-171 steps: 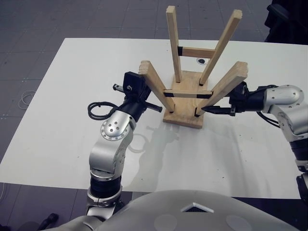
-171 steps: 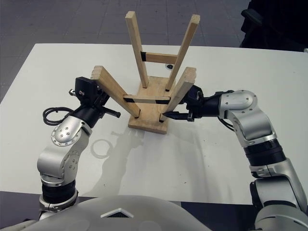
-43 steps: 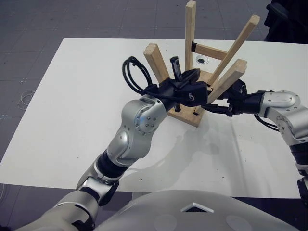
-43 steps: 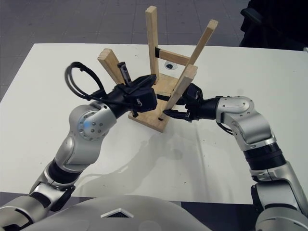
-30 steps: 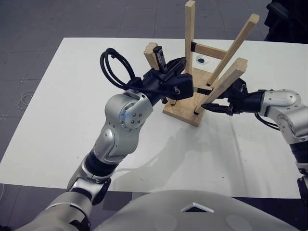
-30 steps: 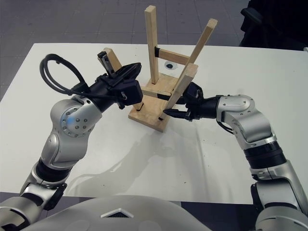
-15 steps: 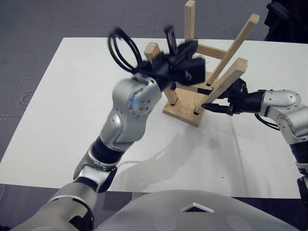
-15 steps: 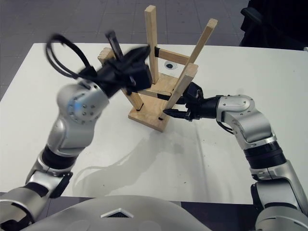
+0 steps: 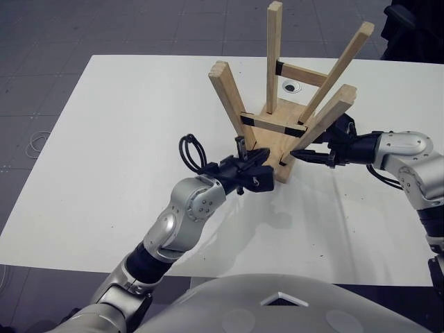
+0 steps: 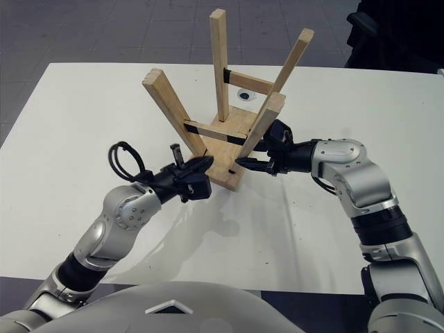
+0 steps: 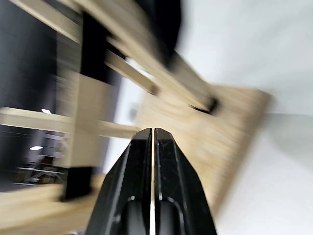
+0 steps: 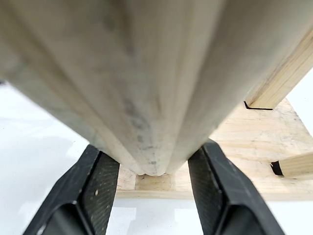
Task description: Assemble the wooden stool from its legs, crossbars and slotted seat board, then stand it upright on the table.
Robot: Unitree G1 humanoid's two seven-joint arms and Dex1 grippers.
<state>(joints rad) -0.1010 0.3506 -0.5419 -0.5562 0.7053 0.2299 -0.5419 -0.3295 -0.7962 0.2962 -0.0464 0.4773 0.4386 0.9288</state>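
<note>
The wooden stool (image 9: 272,142) rests upside down on the white table (image 9: 104,152), seat board flat and legs pointing up, joined by crossbars (image 9: 272,127). My right gripper (image 9: 300,154) is shut on the base of the near-right leg (image 9: 322,119). In the right wrist view its black fingers (image 12: 98,181) press on both sides of that leg (image 12: 146,83). My left gripper (image 9: 262,166) is low over the table at the board's near-left corner. In the left wrist view its fingers (image 11: 142,161) are shut together with nothing between them, pointing at the seat board (image 11: 220,127).
A round cable hole (image 9: 291,87) lies in the table behind the stool. A black cable loop (image 9: 191,149) stands off my left wrist. A dark chair (image 9: 409,28) stands beyond the far right corner. Bare table spreads to the left and front.
My left arm has swung down from among the legs to the board's near-left corner. Since the oldest frames the stool has turned on the table. The right gripper has kept its hold.
</note>
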